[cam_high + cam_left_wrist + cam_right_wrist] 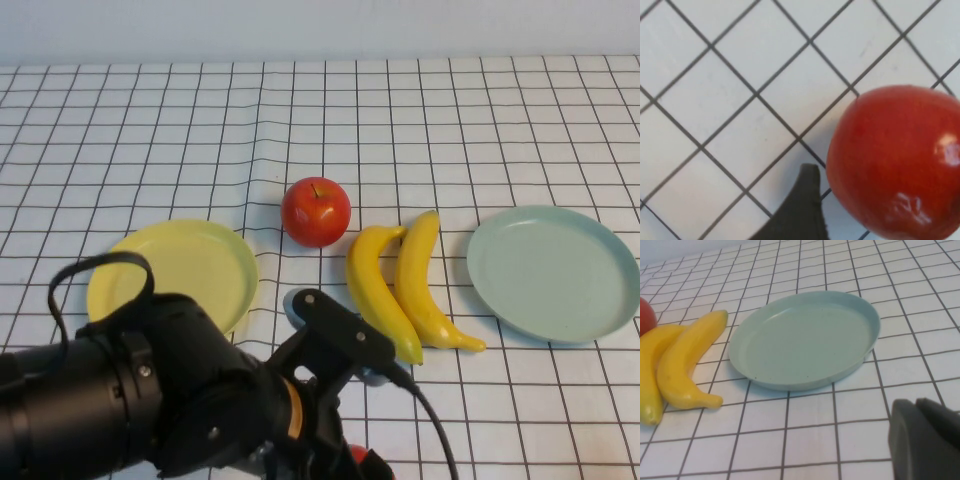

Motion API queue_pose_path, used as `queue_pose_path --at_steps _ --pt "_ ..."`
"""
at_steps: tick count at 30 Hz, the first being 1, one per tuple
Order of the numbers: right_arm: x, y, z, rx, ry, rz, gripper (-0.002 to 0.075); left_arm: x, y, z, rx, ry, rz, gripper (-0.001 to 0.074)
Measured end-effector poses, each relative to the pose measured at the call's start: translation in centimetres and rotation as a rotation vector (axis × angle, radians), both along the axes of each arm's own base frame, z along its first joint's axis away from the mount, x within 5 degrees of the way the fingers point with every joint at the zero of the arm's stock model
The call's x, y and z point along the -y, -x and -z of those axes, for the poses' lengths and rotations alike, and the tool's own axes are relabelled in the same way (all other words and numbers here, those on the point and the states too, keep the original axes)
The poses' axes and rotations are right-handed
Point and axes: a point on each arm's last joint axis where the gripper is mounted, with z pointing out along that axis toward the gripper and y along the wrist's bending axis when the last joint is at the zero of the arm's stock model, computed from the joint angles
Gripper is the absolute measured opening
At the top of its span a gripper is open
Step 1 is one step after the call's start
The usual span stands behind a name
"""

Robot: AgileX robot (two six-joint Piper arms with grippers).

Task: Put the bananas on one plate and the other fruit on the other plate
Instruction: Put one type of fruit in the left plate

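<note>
Two yellow bananas [377,290] [422,280] lie side by side on the checked cloth between a red apple [316,211] and the empty pale blue-green plate [555,272]. The pale yellow plate [200,262] is empty at the left. My left gripper [352,466] is low at the front edge, over the second red apple [895,160], which rests on the cloth. One finger [802,205] shows beside that apple, apart from it; the gripper is open. My right gripper [914,404] is shut and empty, near the blue-green plate [805,340], and out of the high view.
My left arm [150,390] and its cable fill the front left of the high view and hide the cloth under them. The bananas [687,360] lie close to the blue-green plate's rim. The cloth has a wrinkle behind the yellow plate.
</note>
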Motion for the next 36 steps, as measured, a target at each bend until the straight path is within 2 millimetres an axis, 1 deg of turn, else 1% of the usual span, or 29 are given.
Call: queue_pose_path --at_steps 3,7,10,14,24,34,36 --pt "0.0 0.0 0.0 0.0 0.0 0.0 -0.0015 0.5 -0.3 -1.7 0.008 -0.001 0.022 0.0669" --pt "0.0 0.0 0.0 0.0 0.0 0.0 -0.0015 0.9 0.0 -2.5 0.025 -0.019 0.092 0.0669" --pt "0.0 0.0 0.0 0.0 0.0 0.0 -0.0015 1.0 0.2 -2.0 0.011 -0.057 0.123 0.0669" --pt "0.0 0.0 0.0 0.0 0.0 0.0 -0.0015 1.2 0.0 -0.8 -0.023 -0.116 0.138 0.0669" --pt "0.0 0.0 0.0 0.0 0.0 0.0 -0.0015 1.9 -0.4 1.3 -0.059 -0.175 0.148 0.0669" --pt "0.0 0.0 0.0 0.0 0.0 0.0 -0.0015 2.6 -0.7 1.6 -0.033 -0.134 0.145 0.0668" --pt "0.0 0.0 0.0 0.0 0.0 0.0 -0.0015 2.6 -0.7 1.6 -0.033 -0.127 0.143 0.0656"
